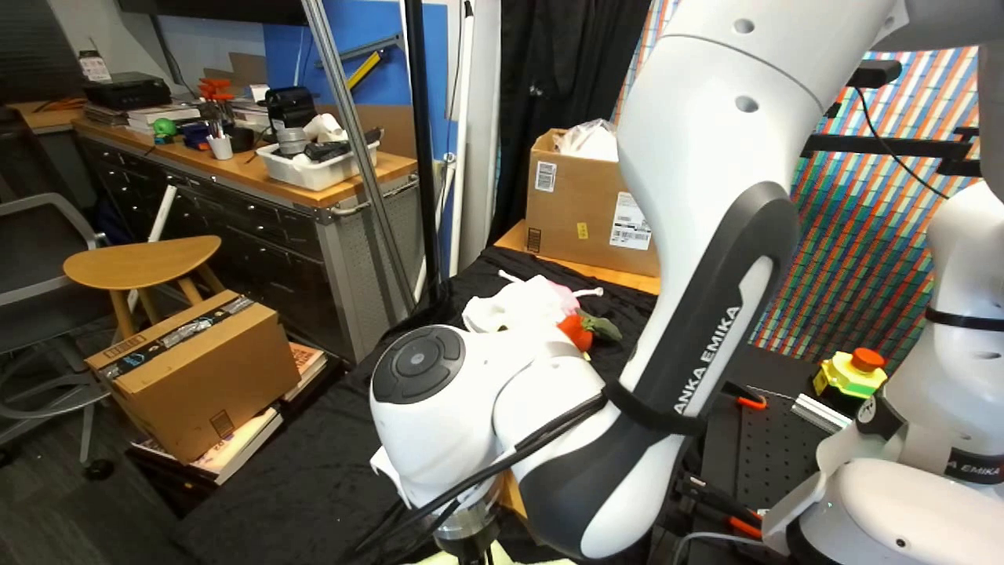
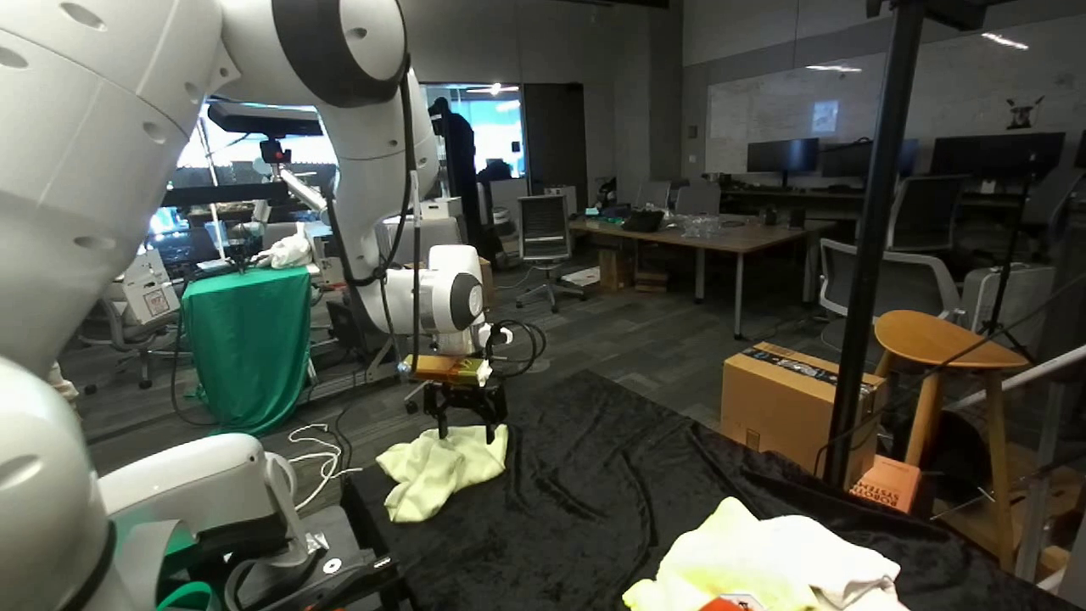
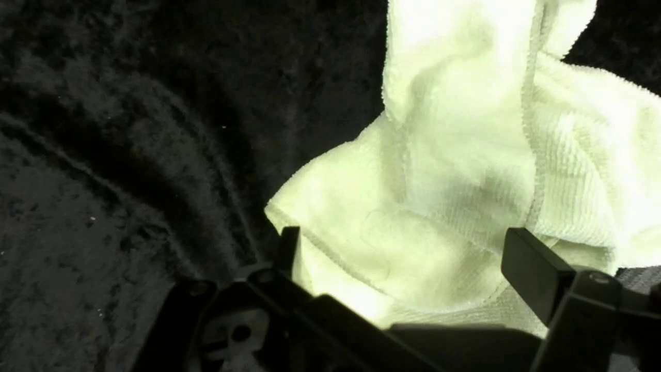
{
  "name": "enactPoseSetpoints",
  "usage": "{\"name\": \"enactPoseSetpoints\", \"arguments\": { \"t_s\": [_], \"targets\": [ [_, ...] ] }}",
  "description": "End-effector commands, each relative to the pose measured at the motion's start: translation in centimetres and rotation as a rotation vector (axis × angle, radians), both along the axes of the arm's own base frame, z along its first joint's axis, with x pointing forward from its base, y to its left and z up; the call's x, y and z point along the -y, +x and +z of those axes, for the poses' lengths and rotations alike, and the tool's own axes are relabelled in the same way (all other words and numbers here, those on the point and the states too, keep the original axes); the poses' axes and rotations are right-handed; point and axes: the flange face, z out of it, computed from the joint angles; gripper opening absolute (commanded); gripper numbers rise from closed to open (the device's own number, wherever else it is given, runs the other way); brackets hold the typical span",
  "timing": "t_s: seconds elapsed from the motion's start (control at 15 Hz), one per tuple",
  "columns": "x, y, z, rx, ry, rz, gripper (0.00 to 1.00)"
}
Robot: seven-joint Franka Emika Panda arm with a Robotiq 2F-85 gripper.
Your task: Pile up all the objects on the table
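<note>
I have the jaws wide apart, the rumpled pale yellow cloth (image 3: 459, 160) lying beneath their gap on the black fabric-covered surface (image 2: 585, 484).

I hold the Franka Panda arm (image 1: 706, 275) bent at the elbow (image 2: 314, 55), forearm (image 2: 377, 144) sloping down to the wrist (image 2: 454, 297). Below it, my jaws point downward, parted wide.

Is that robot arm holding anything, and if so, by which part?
Nothing is held: the gripper stands open at the pale yellow cloth, its fingers wide apart.
</note>
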Motion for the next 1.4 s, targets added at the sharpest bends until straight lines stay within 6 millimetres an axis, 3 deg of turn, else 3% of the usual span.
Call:
{"name": "enactPoseSetpoints", "arguments": {
  "t_s": [0.0, 0.53, 1.33],
  "targets": [
    [-1.6, -0.1, -1.2, -0.048, -0.001, -0.012, 1.00],
    [-3.4, -0.7, -0.9, -0.189, 0.020, -0.042, 1.00],
    [-3.3, -0.3, -2.2, -0.194, 0.012, -0.062, 1.00]
  ]
}}
